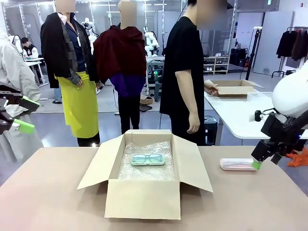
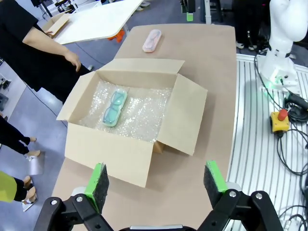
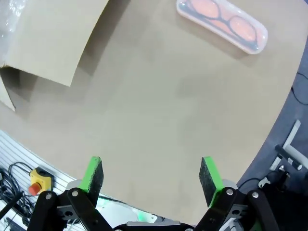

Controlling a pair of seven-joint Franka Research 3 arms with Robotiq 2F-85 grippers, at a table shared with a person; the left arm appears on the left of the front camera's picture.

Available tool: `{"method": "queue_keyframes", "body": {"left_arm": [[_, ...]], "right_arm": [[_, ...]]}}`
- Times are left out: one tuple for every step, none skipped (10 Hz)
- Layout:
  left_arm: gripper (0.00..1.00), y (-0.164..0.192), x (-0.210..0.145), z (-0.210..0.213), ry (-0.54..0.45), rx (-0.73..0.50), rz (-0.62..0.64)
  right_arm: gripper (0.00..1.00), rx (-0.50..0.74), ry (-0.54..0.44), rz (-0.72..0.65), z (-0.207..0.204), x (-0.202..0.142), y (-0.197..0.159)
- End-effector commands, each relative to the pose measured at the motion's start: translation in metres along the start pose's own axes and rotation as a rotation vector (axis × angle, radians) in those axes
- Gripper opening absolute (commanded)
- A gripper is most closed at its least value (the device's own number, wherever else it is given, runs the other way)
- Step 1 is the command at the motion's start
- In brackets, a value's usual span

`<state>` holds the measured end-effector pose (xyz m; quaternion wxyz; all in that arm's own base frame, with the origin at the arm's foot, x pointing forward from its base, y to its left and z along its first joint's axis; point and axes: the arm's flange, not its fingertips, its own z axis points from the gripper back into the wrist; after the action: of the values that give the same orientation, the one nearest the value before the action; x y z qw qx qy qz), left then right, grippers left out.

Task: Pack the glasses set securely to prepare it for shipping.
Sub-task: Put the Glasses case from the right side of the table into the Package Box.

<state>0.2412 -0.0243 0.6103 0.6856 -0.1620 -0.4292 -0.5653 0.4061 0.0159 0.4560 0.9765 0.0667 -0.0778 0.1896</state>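
Front view, box: brown cardboard box (image 1: 144, 197) held mint-green glasses pack (image 1: 147, 159).
Grippers: left gripper (image 2: 155, 172), right gripper (image 3: 151, 164) gaped wide, empty.

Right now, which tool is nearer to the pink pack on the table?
Right. The right tool hangs close beside the pink pack; the left tool is far off, beyond the box.

Three cameras, one tabletop (image 1: 48, 192)
Front looks across from the near edge; left wrist looks down from high on the box (image 2: 115, 163); right wrist sits lower; all catch the pink pack (image 3: 221, 24).
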Motion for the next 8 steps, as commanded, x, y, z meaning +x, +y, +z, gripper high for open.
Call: {"method": "queue_keyframes", "body": {"left_arm": [[1.00, 0.001, 0.001, 0.001, -0.022, -0.006, -0.015], [1.00, 0.001, 0.001, 0.001, -0.022, -0.006, -0.015], [1.00, 0.001, 0.001, 0.001, -0.022, -0.006, -0.015], [1.00, 0.001, 0.001, 0.001, -0.022, -0.006, -0.015], [1.00, 0.001, 0.001, 0.001, -0.022, -0.006, -0.015], [1.00, 0.001, 0.001, 0.001, -0.022, -0.006, -0.015], [1.00, 0.001, 0.001, 0.001, -0.022, -0.006, -0.015], [1.00, 0.001, 0.001, 0.001, -0.022, -0.006, -0.015]], "right_arm": [[1.00, 0.010, -0.081, -0.050, -0.006, 0.004, 0.008], [1.00, 0.000, 0.000, 0.000, 0.000, 0.000, 0.000], [1.00, 0.000, 0.000, 0.000, 0.000, 0.000, 0.000], [1.00, 0.000, 0.000, 0.000, 0.000, 0.000, 0.000], [1.00, 0.000, 0.000, 0.000, 0.000, 0.000, 0.000], [1.00, 0.000, 0.000, 0.000, 0.000, 0.000, 0.000], [1.00, 0.004, -0.009, -0.013, -0.002, 0.000, 0.001], [1.00, 0.059, 0.013, -0.021, -0.004, 0.018, -0.007]]}}
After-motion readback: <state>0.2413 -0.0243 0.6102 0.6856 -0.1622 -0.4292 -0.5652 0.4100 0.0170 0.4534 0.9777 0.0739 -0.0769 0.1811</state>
